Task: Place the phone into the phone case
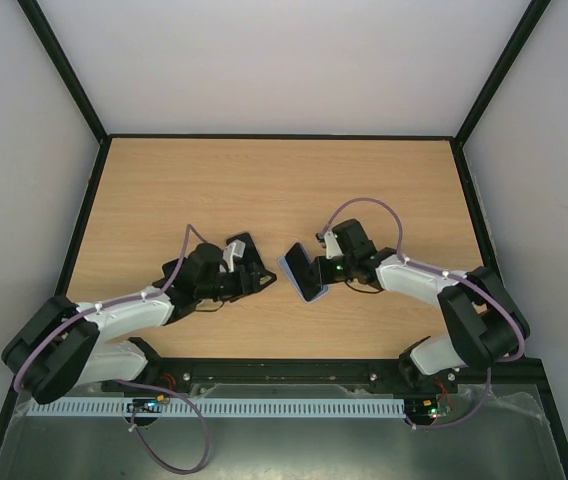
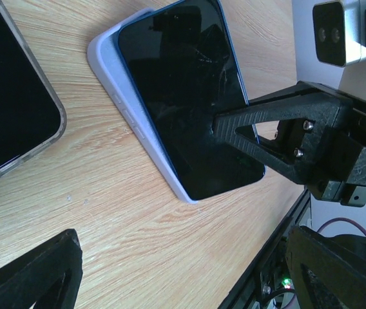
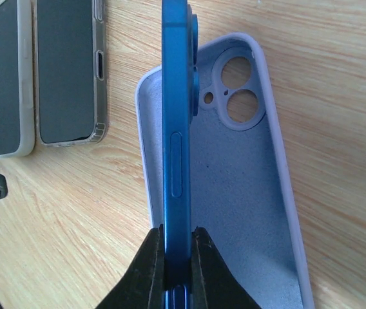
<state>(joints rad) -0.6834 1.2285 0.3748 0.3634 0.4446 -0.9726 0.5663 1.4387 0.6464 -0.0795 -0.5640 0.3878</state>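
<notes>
1. Blue phone (image 3: 176, 129): pinched across its two faces at one long edge, a little below the middle, by the right gripper (image 3: 176, 239), whose jaws are clamped on it. The hold looks square, with no skew visible.
2. Lavender phone case (image 3: 241, 187): lies open side up on the wooden table (image 1: 264, 180), at the centre of the top view, directly beneath and beside the phone. Its camera cut-outs sit toward the upper end of the right wrist frame. The phone's camera bump is at that same end and faces the case, so orientation is correct.
3. Seating: not achieved. The phone is tilted over the case. In the left wrist view the case rim shows along the phone's left edge only, so the phone sits offset to the right. Whether any edge touches the case wall I cannot tell.
4. Left gripper (image 1: 254, 262): jaws wide apart, holding nothing, near the case on its left in the top view.
5. Two other phones (image 3: 67, 71) in clear cases lie at the upper left of the right wrist frame, apart from the work.
6. Judgement on the insertion: tuck one long edge under the case lip first, then lay the phone flat and press. The soft case will likely slide or buckle, so the free left gripper should pin its rim. Release only once all four corners are in.
</notes>
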